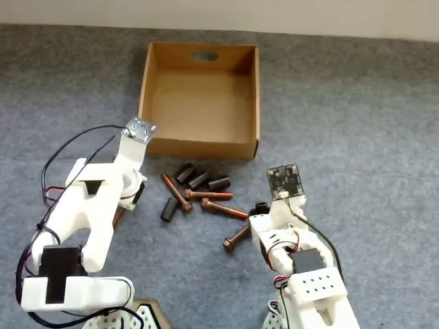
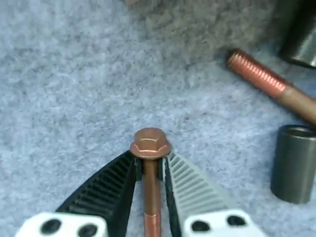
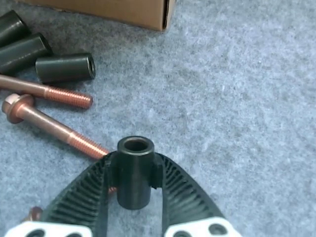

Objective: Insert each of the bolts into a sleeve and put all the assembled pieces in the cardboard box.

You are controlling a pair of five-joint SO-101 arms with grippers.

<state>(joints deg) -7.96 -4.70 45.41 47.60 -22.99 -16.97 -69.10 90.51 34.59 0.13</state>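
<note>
Underfoot, so to speak, a grey, felt-like covering is spread over the whole table (image 1: 357, 123), and a pale strip (image 1: 274, 14) is seen beyond its far edge.

At the near left corner the left arm (image 1: 86, 219) is based. It is stretched toward the far edge, with its wrist bent so that the gripper is pointed down at the covering, and black and red cables (image 1: 62, 154) are looped beside it. The left gripper (image 2: 150, 165) is pinched on a bolt (image 2: 150, 145): the shank is clamped between the black finger and the grey one, and the hexagonal head is left sticking out past the tips.

Along the near edge, right of the middle, the right arm (image 1: 312, 284) is set, folded low and angled toward the middle of the table. The right gripper (image 3: 134, 168) is closed around a sleeve (image 3: 133, 182), which is held with its open bore showing beyond the fingertips.

Between the two grippers, around the middle of the table, four loose bolts (image 1: 224, 209) and four loose sleeves (image 1: 219, 184) are scattered. One bolt lies just beside the right gripper, and three sleeves are bunched nearer the box.

Farther off, close to the far edge, the open-topped box (image 1: 199, 147) is placed, apart from both arms.
</note>
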